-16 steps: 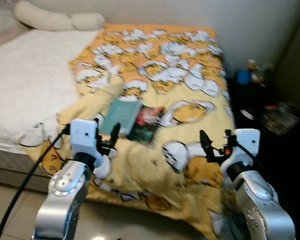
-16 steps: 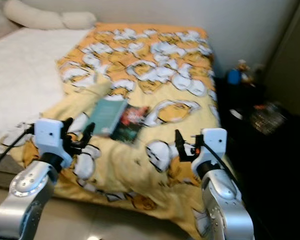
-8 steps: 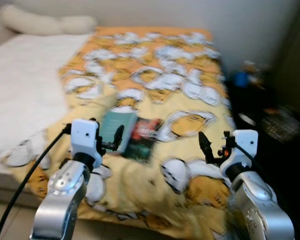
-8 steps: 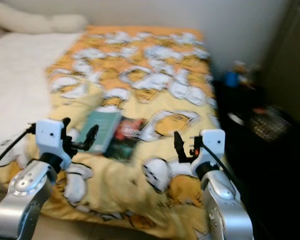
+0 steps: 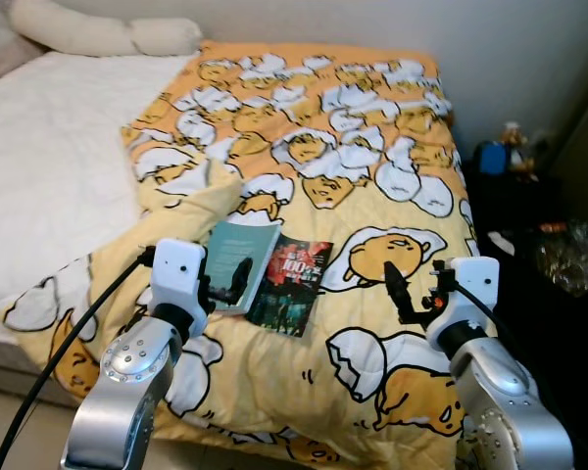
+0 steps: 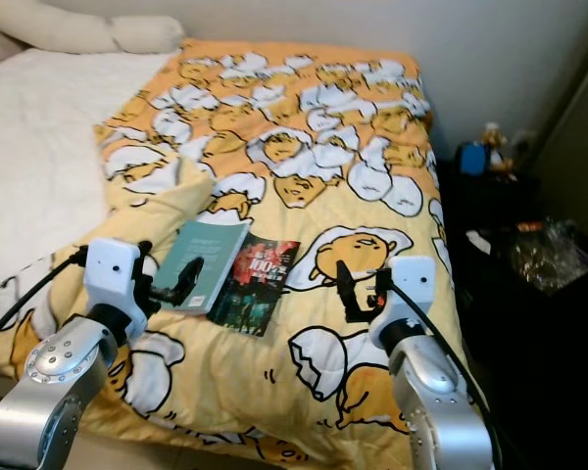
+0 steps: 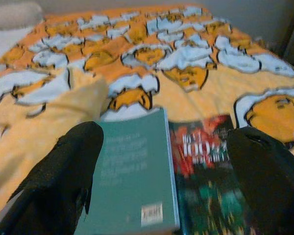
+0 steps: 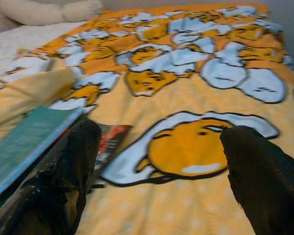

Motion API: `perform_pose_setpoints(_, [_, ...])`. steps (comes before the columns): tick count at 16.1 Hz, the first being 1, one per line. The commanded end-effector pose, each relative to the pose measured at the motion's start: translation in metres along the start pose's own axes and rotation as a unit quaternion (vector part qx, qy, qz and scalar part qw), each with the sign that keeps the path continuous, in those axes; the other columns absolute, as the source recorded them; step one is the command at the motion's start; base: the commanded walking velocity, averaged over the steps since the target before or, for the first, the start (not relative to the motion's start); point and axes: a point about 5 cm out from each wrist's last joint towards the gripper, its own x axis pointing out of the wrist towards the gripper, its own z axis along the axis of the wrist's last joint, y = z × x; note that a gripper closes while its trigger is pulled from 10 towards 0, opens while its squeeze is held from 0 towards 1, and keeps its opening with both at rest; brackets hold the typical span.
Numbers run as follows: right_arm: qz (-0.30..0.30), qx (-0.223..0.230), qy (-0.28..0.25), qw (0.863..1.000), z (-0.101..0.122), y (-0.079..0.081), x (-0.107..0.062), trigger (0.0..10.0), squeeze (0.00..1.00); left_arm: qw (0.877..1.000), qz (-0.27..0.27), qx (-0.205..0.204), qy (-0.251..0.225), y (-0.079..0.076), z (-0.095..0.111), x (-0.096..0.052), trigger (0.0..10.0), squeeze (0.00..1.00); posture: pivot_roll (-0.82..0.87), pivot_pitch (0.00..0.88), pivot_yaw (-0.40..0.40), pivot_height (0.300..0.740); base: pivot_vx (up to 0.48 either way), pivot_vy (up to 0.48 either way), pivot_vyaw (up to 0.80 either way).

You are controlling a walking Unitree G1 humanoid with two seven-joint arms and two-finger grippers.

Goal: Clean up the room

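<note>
Two books lie side by side on the yellow egg-print blanket (image 5: 372, 147) near the bed's foot. One is a teal book (image 5: 240, 250), the other a dark book with white lettering on a red patch (image 5: 294, 284) just right of it. My left gripper (image 5: 233, 279) hovers open just in front of the teal book (image 7: 132, 176), whose cover shows between its fingers (image 7: 63, 176), apart from both. My right gripper (image 5: 397, 289) is open over the blanket to the right of the dark book (image 8: 110, 139), holding nothing.
The bed's left half is a bare white sheet (image 5: 49, 157), with pillows (image 5: 98, 34) at the head. A blanket corner is folded over (image 5: 176, 211) beside the teal book. A dark nightstand (image 5: 529, 206) with a blue object (image 5: 490, 157) stands right of the bed. Tiled floor (image 5: 20, 431) lies below.
The whole picture has shifted and sharpened as the camera moved; the books now sit lower, closer to the grippers. Both arms keep the same raised pose with fingers open.
</note>
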Motion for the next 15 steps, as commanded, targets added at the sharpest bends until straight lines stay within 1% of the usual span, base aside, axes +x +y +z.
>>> perform_pose_setpoints(1, [-0.001,0.0,0.003,1.0,0.0,0.0,-0.002,10.0,0.0,1.0,-0.012,-0.003,0.012,-0.001,-0.003,0.001,10.0,0.11,-0.05,0.0,0.039,0.74,0.0,0.0,0.0])
perform_pose_setpoints(2, [0.0,-0.003,0.009,1.0,0.001,-0.002,-0.001,10.0,0.0,0.998,-0.044,0.003,0.039,-0.007,-0.006,0.011,10.0,1.0,-0.05,0.0,0.033,0.74,0.0,0.0,0.0])
perform_pose_setpoints(3, [0.001,-0.005,0.014,1.0,0.001,-0.003,0.0,10.0,0.0,0.997,-0.048,0.013,0.05,-0.007,-0.007,0.018,10.0,1.0,-0.06,0.0,0.028,0.74,0.0,0.0,0.0])
perform_pose_setpoints(4, [0.004,-0.005,0.019,1.0,0.002,-0.005,0.001,10.0,0.0,0.996,-0.055,0.036,0.067,-0.009,-0.007,0.034,10.0,1.0,-0.06,0.0,0.017,0.74,0.0,0.0,0.0])
perform_pose_setpoints(5, [0.007,-0.004,0.021,1.0,0.002,-0.006,0.001,10.0,0.0,0.995,-0.057,0.036,0.072,-0.01,-0.006,0.042,10.0,1.0,-0.06,0.0,0.016,0.74,0.0,0.0,0.0])
perform_pose_setpoints(6, [0.019,-0.01,0.025,0.999,0.003,-0.008,0.001,10.0,0.0,0.994,-0.061,0.037,0.079,-0.013,-0.003,0.058,10.0,1.0,-0.07,0.0,0.015,0.74,0.0,0.0,0.0])
perform_pose_setpoints(7, [0.034,-0.026,0.028,0.999,0.006,-0.009,0.001,10.0,0.0,0.994,-0.053,0.031,0.088,-0.013,-0.002,0.072,10.0,1.0,-0.08,0.0,0.015,0.74,0.0,0.0,0.0])
perform_pose_setpoints(8, [0.054,-0.036,0.029,0.997,0.008,-0.009,0.0,10.0,0.0,0.994,-0.047,0.035,0.094,-0.012,-0.001,0.081,10.0,1.0,-0.09,0.0,0.016,0.74,0.0,0.0,0.0])
perform_pose_setpoints(9, [0.077,-0.05,0.029,0.995,0.013,-0.01,-0.001,10.0,0.0,0.992,-0.038,0.04,0.11,-0.009,-0.002,0.093,10.0,0.08,-0.1,0.0,0.018,0.74,0.0,0.0,0.0])
perform_pose_setpoints(10, [0.112,-0.047,0.027,0.992,0.019,-0.01,-0.002,10.0,0.0,0.991,-0.041,0.035,0.121,-0.008,-0.004,0.102,10.0,0.0,-0.11,0.0,0.02,0.74,0.0,0.0,0.0])
perform_pose_setpoints(11, [0.138,-0.044,0.025,0.989,0.023,-0.009,-0.003,10.0,0.0,0.99,-0.045,0.035,0.13,-0.009,-0.006,0.108,10.0,0.0,-0.11,0.0,0.024,0.74,0.0,0.0,0.0])
perform_pose_setpoints(12, [0.176,-0.058,0.029,0.982,0.028,-0.009,-0.004,10.0,0.0,0.987,-0.047,0.033,0.148,-0.011,-0.01,0.117,10.0,0.0,-0.13,0.023,0.032,0.74,0.0,0.0,0.0])
perform_pose_setpoints(13, [0.2,-0.07,0.033,0.977,0.033,-0.009,-0.004,10.0,0.0,0.986,-0.045,0.031,0.159,-0.012,-0.012,0.124,10.0,0.0,-0.14,0.046,0.037,0.74,0.0,0.0,0.0])
perform_pose_setpoints(14, [0.211,-0.076,0.036,0.974,0.035,-0.009,-0.005,10.0,0.0,0.986,-0.045,0.033,0.16,-0.014,-0.012,0.127,10.0,0.0,-0.15,0.064,0.039,0.74,0.0,0.0,0.0])
perform_pose_setpoints(15, [0.218,-0.078,0.039,0.972,0.036,-0.009,-0.006,10.0,0.0,0.985,-0.045,0.037,0.16,-0.015,-0.012,0.129,10.0,0.0,-0.15,0.064,0.039,0.74,0.0,0.0,0.0])
